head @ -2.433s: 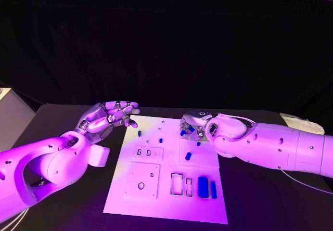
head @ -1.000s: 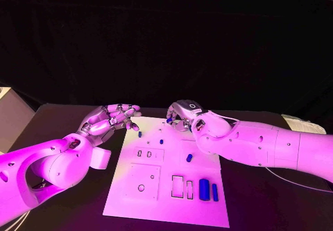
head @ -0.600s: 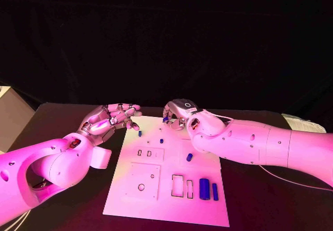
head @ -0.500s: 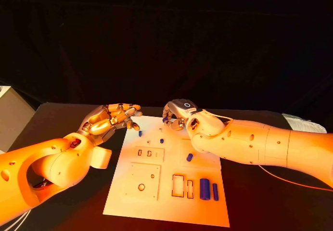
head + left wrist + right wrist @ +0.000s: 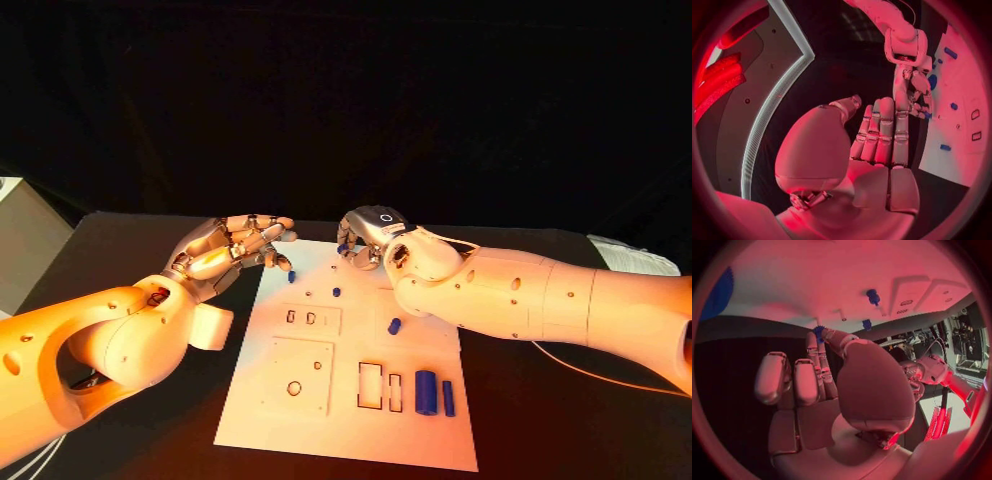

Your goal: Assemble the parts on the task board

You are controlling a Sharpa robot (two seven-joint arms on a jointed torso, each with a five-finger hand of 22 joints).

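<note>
White task board (image 5: 346, 440) lies in the middle of the black table (image 5: 548, 420). Nearest on it, at the front right, a thick blue cylinder (image 5: 424, 392) lies just beside a thinner blue bar (image 5: 447, 398), both right of 2 upright rectangular slots (image 5: 381, 386). Left of those, a square plate with a round hole (image 5: 296, 387). Further back, a small blue peg (image 5: 394, 325) lies on the board's right half, and a small plate with 2 slots (image 5: 299, 318) sits to its left. Beyond that, a small blue peg (image 5: 336, 293) and another blue peg (image 5: 291, 276) near the far left edge. Left hand (image 5: 231, 249) hovers at the board's far left corner, fingers loosely curled and held side by side, nothing in it, well above the left peg and not touching it. Right hand (image 5: 369, 238) is at the board's far edge, fingers curled in, pinching a small blue part (image 5: 819, 331) at its fingertips; that part also shows by the right hand (image 5: 912, 90) in the left wrist view.
</note>
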